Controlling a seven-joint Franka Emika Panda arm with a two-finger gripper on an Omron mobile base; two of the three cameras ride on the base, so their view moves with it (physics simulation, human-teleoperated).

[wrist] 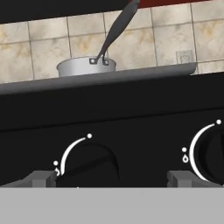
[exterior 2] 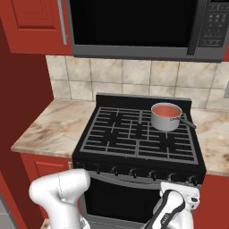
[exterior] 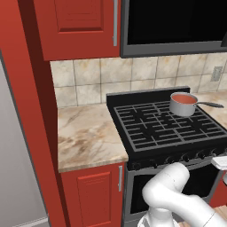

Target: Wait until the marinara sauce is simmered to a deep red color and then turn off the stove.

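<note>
Round black knob [wrist: 89, 168] nearest; smooth orange-red marinara sauce [exterior 2: 166, 110].

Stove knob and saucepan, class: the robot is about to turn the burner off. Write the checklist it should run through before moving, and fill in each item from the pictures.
1. Marinara sauce deep red: not ok, it looks orange-red.
2. Saucepan seated on the stove grate, back right: ok.
3. Hand open: ok, fingers stand wide apart.
4. Hand faces a front knob: ok, one knob sits between the fingertips in the hand view.
5. That knob drives the saucepan's burner: cannot tell.
6. Fingers touching the knob: cannot tell; likely just short of it.

Judgement: probably wait for the colour to deepen.
</note>
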